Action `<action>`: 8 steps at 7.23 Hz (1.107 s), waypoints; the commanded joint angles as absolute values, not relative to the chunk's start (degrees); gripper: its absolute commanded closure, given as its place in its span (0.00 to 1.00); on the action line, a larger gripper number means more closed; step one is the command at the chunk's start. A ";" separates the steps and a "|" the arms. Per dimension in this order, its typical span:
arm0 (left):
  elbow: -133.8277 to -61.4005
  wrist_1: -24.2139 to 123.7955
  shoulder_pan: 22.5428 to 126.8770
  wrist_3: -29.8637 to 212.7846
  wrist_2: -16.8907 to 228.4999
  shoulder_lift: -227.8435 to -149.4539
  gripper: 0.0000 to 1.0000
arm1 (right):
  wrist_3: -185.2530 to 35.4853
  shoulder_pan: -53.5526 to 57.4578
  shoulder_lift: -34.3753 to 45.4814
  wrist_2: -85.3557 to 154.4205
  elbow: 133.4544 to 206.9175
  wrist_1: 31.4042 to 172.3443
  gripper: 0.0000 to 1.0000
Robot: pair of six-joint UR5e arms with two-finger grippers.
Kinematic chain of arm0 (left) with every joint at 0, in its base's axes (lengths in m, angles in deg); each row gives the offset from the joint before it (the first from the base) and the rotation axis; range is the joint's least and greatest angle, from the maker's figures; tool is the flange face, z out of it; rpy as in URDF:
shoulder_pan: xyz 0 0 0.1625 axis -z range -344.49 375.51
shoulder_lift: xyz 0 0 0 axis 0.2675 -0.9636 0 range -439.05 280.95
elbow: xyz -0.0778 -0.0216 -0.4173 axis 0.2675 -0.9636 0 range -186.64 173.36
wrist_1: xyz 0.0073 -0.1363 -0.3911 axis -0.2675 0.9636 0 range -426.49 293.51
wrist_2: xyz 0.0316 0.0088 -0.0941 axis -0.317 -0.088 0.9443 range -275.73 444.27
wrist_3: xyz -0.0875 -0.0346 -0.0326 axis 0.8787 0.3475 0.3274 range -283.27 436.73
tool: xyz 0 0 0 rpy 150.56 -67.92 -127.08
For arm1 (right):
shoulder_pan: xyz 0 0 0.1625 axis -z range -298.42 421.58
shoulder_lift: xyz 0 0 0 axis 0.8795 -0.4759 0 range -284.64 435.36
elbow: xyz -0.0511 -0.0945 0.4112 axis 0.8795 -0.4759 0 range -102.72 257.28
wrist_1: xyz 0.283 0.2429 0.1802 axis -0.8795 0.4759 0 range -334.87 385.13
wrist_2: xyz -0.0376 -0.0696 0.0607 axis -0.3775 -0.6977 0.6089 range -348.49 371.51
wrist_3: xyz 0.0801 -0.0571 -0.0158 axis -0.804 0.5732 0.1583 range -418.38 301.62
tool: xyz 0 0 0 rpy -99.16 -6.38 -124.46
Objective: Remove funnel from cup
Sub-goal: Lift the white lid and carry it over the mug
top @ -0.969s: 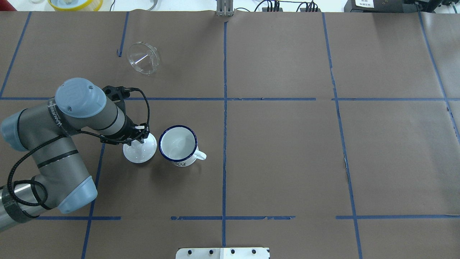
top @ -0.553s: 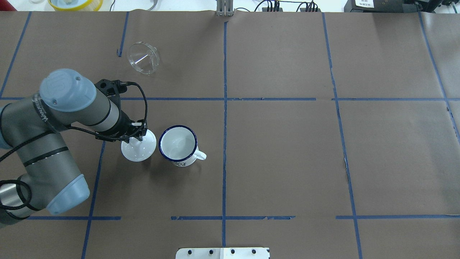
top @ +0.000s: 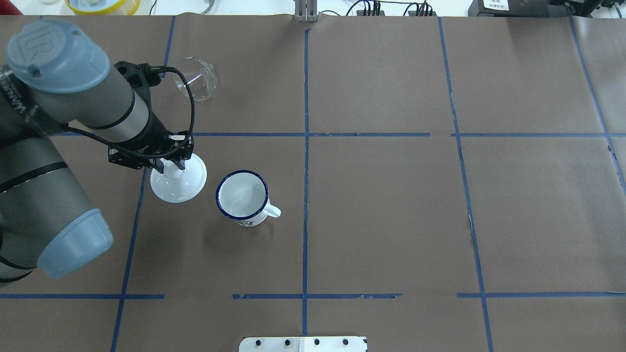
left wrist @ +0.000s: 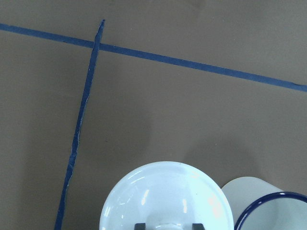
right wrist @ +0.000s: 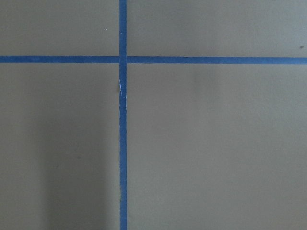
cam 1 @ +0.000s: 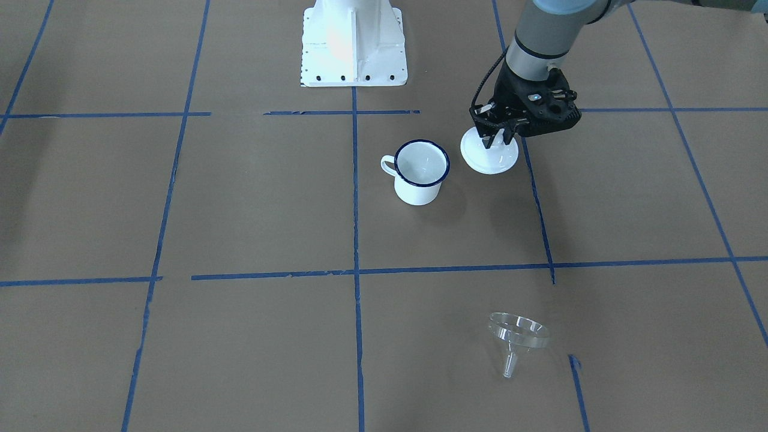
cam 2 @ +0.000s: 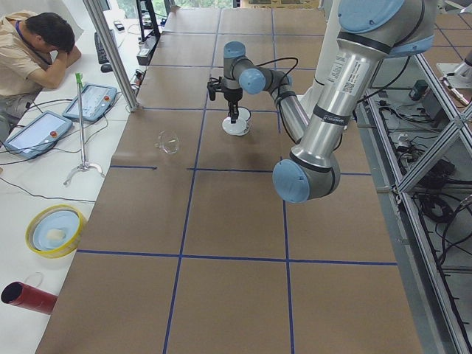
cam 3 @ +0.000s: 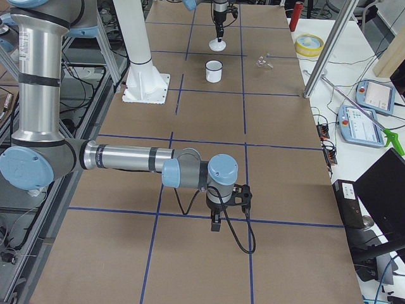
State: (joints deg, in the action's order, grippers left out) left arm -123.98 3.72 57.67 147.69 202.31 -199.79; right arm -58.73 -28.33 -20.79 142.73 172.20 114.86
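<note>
Left end effector [top: 169, 168] closed on the knob of white lid [top: 183, 188], lid just beside cup [top: 243, 197], funnel [top: 200, 84] near far bench [top: 391, 220] edge, right end effector [cam 3: 216, 223] opening cannot tell

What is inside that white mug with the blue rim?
Nothing: the cup shows a bare white inside to the bottom, uncovered. The funnel lies apart on the table; the left gripper holds a white lid beside the cup.

We saw the left arm [top: 93, 105] bent over the table, its left gripper [top: 168, 168] aimed downward and clamped on the knob of a white lid [top: 178, 188]. The right arm [cam 3: 126, 158] lay stretched low, its right gripper [cam 3: 216, 223] pointing down; we could not read its jaws.
</note>
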 commanded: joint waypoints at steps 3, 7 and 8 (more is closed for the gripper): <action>-114.94 3.89 51.66 158.35 203.37 -209.04 1.00 | -58.73 -28.33 -20.79 142.73 172.20 114.86 0.00; -112.20 7.52 51.64 159.26 202.48 -208.87 1.00 | -58.73 -28.33 -20.79 142.73 172.20 114.86 0.00; -112.11 7.52 51.64 159.09 202.48 -208.69 1.00 | -58.73 -28.33 -20.79 142.73 172.20 114.86 0.00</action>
